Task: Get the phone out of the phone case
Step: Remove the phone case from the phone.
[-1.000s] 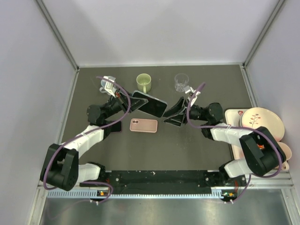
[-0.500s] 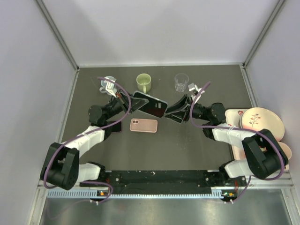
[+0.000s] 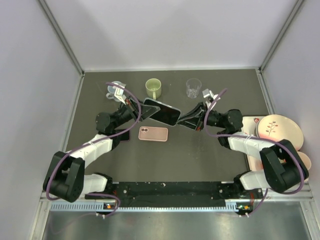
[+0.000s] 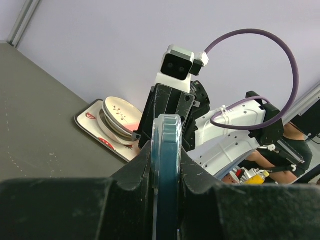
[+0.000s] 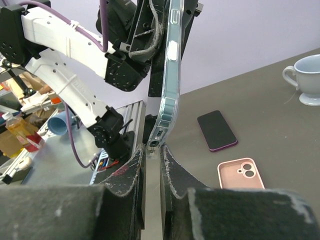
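Note:
A phone in a clear phone case [image 3: 162, 112] hangs tilted above the table's middle. My left gripper [image 3: 142, 111] is shut on its left end. In the left wrist view the dark teal phone [image 4: 166, 130] stands edge-on, clamped in the left gripper [image 4: 166, 148]. My right gripper [image 3: 186, 119] meets the phone's right end. In the right wrist view the clear phone case [image 5: 170, 75] rises edge-on, and its lower corner is pinched in the nearly closed right gripper [image 5: 153, 146].
An empty pink case [image 3: 153, 133] lies below the held phone, and a dark phone [image 3: 121, 135] lies face up to its left. At the back stand a pale blue cup [image 3: 113, 89], a green mug [image 3: 153, 88] and a glass [image 3: 193, 88]. A tray [image 3: 246, 120] with plates [image 3: 277, 131] sits at the right.
The right gripper's jaws have narrowed from wide apart onto the phone case's right corner. The left gripper has kept its hold, and the phone has shifted slightly right.

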`<state>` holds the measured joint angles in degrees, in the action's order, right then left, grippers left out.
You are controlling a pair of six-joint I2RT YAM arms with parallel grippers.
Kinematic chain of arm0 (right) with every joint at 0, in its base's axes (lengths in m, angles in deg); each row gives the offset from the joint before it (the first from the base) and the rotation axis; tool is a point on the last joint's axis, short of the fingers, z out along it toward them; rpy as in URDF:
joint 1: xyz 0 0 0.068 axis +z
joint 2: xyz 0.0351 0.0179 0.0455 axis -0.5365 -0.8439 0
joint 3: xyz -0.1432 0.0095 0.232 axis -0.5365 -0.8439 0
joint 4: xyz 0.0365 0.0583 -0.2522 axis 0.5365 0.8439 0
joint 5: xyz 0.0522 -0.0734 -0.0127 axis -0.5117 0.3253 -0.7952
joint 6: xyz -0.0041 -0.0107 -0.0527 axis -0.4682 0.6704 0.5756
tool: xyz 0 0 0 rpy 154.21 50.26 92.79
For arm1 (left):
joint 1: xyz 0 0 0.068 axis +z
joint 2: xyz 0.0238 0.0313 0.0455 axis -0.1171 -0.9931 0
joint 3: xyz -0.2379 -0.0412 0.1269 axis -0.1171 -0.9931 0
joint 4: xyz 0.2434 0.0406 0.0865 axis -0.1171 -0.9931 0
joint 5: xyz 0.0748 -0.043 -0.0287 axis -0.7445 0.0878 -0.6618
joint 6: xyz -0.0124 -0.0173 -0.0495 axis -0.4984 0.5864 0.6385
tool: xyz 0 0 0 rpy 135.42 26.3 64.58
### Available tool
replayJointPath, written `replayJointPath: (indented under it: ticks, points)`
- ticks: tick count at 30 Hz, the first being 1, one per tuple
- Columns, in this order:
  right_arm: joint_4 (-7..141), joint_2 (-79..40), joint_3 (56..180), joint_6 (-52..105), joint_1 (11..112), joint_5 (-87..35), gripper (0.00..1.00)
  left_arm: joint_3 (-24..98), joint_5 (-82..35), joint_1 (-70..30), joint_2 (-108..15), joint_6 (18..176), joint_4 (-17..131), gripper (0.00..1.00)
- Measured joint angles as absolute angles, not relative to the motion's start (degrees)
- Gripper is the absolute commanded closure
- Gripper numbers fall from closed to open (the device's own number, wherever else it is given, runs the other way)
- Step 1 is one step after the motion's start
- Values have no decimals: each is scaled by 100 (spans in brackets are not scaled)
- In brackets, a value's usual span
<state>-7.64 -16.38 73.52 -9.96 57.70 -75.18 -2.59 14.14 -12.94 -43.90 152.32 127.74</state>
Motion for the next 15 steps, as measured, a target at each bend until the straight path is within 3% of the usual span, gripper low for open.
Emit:
replayJointPath:
  ticks: [5,9,15]
  points:
    - [-738,-1514,7352,-1072,5724,-7629,90,-259,1398,-1381,-4390,15230,12829,100]
    - [-716,-1472,7352,-1092,5702,-7697,100,-259,1403,-1464,-4401,15160,12897,100]
    - [-646,-1424,7352,-1092,5580,-7904,100,-257,1499,-1554,-4502,14878,13063,100]
